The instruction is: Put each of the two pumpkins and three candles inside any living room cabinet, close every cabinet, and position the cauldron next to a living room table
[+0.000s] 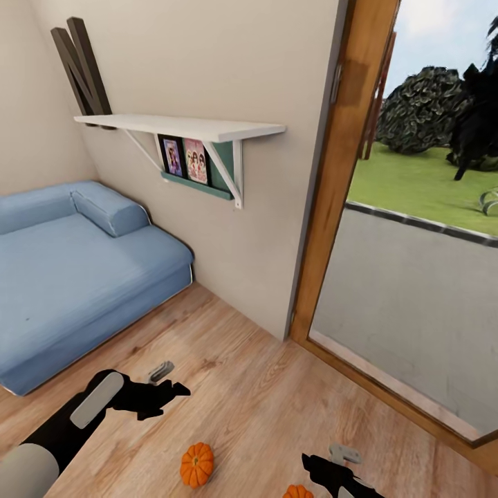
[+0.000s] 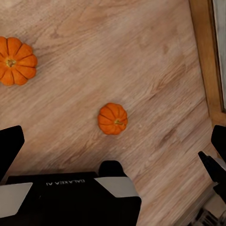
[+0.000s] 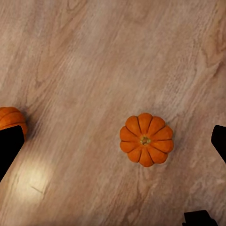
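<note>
Two small orange pumpkins sit on a pale wood-grain plank floor. Each is a squat, ribbed ball resting upright, stem end facing up, with no clear long axis. The first pumpkin lies below and between the two grippers, nearer the left one. The second pumpkin lies just beside the right gripper, on its inner side.

The left gripper is black with a grey pad, hanging above the floor; its fingers stand wide apart, holding and touching nothing. The right gripper also hovers over the floor, dark fingertips spread wide and empty, one pumpkin centred on the floor between them.

Beyond the left gripper stands a soft blue sofa. A white wall shelf hangs above picture frames. Beyond the right gripper, a wood-framed glass door shows grass outside.
</note>
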